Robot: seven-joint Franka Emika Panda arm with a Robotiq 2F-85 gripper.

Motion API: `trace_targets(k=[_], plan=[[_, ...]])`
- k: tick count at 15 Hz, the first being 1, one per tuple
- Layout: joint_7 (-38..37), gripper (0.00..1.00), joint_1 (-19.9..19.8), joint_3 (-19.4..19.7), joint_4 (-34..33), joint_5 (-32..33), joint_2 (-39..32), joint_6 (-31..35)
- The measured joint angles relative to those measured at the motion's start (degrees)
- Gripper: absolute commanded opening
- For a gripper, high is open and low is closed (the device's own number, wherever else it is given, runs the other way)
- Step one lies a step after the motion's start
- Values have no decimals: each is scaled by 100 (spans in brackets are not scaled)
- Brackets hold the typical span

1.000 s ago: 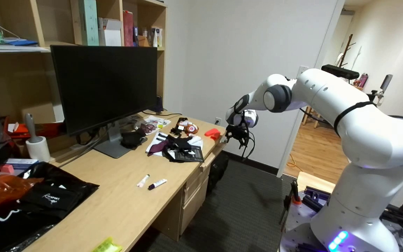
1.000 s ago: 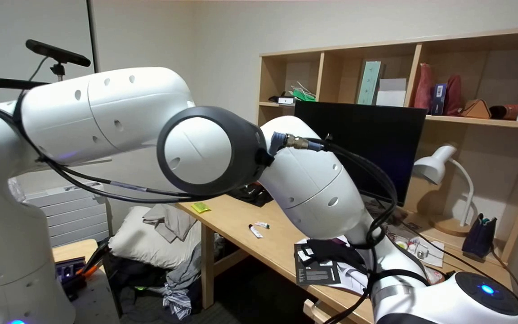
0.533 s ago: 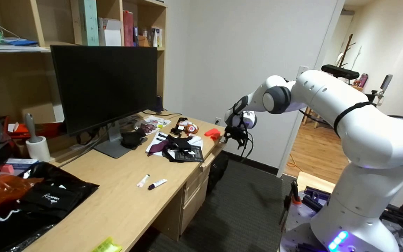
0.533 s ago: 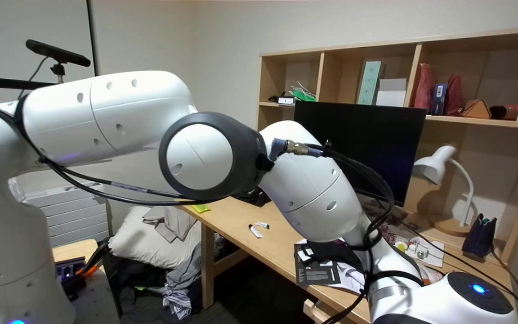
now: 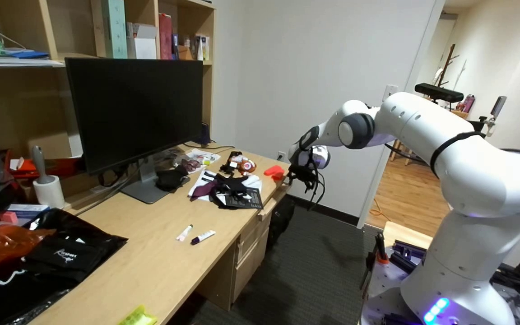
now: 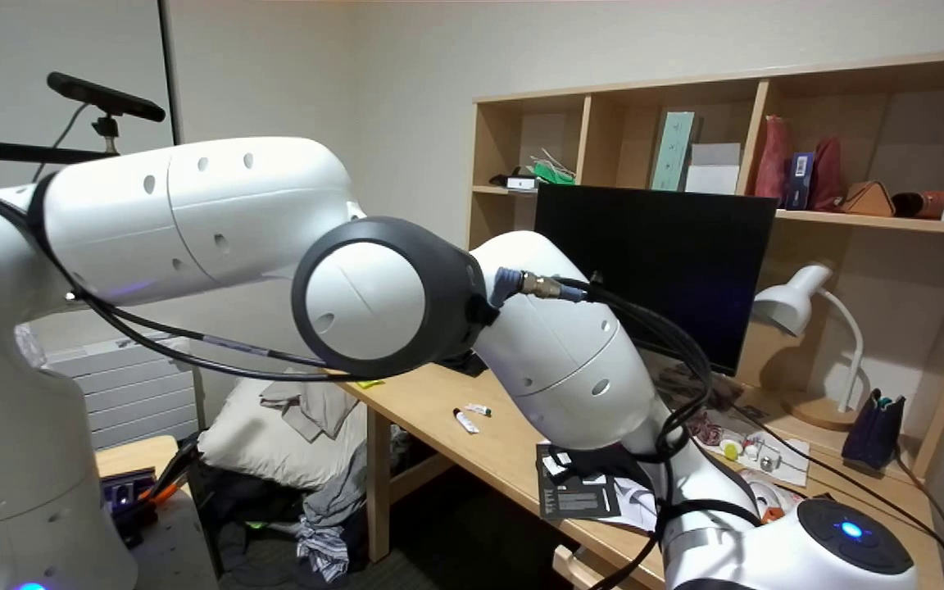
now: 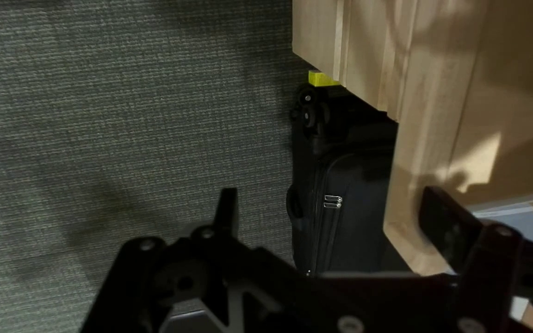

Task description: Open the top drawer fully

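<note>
The gripper [image 7: 331, 199] is shown spread wide, nothing held, w/ the front of the top drawer [image 7: 424, 138] between its fingers [image 7: 228, 208]; contact can't be confirmed. The drawer is seen shut under the counter [image 5: 151, 239]. In an exterior view the drawer [image 6: 572, 567] is mostly cut off at btm., & the gripper is cropped out. A suitcase [image 7: 363, 208] is part-hidden by drawer & gripper.

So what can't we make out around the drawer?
Most of the top drawer, in an exterior view: cut off by the bottom edge.
Whether the fingers touch it, wrist view: one dark, blurred finger overlaps it, hiding any contact.
What the pale grey shape is, wrist view: that finger hides part of it.
</note>
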State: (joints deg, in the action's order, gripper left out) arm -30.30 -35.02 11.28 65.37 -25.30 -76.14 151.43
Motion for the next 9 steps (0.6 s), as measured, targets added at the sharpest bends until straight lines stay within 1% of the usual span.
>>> trace_targets(k=[5,9], plan=[[343,100,19,-47,159,0,-4,465],[383,100,21,-25,160,5,-4,433]])
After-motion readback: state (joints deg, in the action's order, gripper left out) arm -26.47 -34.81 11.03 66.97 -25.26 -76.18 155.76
